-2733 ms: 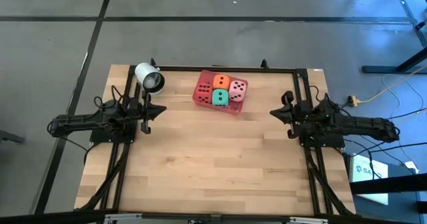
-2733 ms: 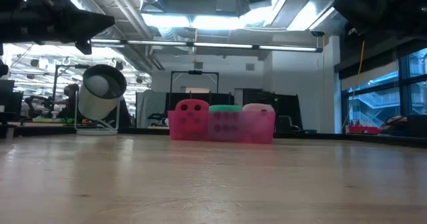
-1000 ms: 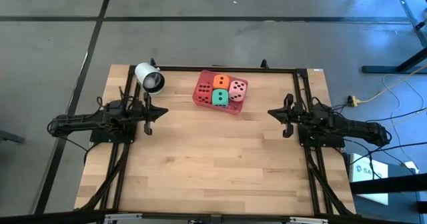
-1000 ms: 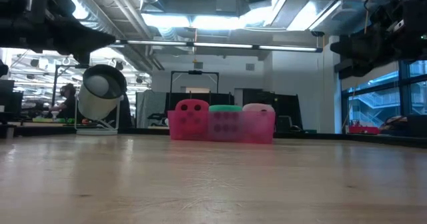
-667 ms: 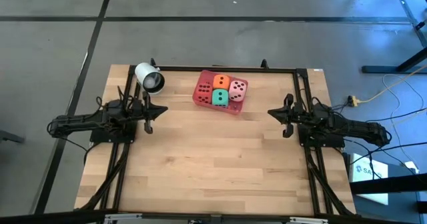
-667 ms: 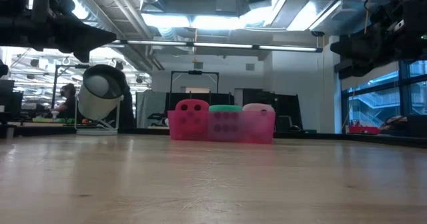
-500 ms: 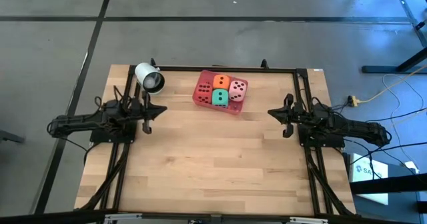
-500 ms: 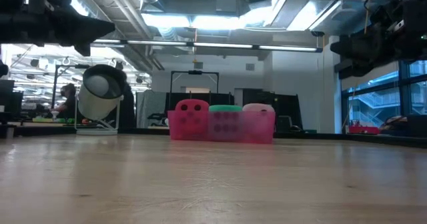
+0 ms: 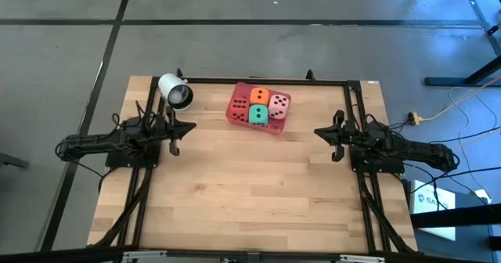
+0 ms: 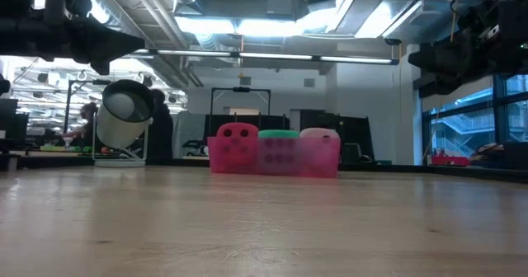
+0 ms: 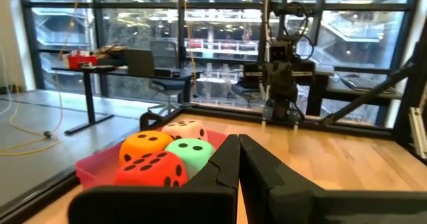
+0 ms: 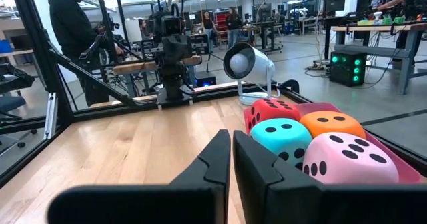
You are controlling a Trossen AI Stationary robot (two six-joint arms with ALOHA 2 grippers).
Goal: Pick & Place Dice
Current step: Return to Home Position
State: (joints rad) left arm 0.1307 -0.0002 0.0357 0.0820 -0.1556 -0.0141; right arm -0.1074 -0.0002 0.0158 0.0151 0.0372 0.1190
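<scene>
A pink tray (image 9: 270, 127) sits on the wooden table, far of centre. In it lie the dice: red (image 9: 239, 106), orange (image 9: 259, 98), green (image 9: 257, 115) and light pink (image 9: 279, 105), packed side by side. They show too in the low view (image 10: 236, 134) and in both wrist views (image 11: 150, 169) (image 12: 281, 135). My left gripper (image 9: 190, 127) hovers shut at the table's left side, pointing level toward the right. My right gripper (image 9: 317, 131) hovers shut at the right side, pointing level toward the left. Each is well short of the tray and above the table.
A white cylindrical lamp (image 9: 175, 91) on a stand sits at the far left corner. A black frame (image 9: 266, 81) runs along the table's far edge and sides. Bare wood (image 9: 250, 185) fills the middle and near half. People (image 12: 73, 24) stand in the room beyond.
</scene>
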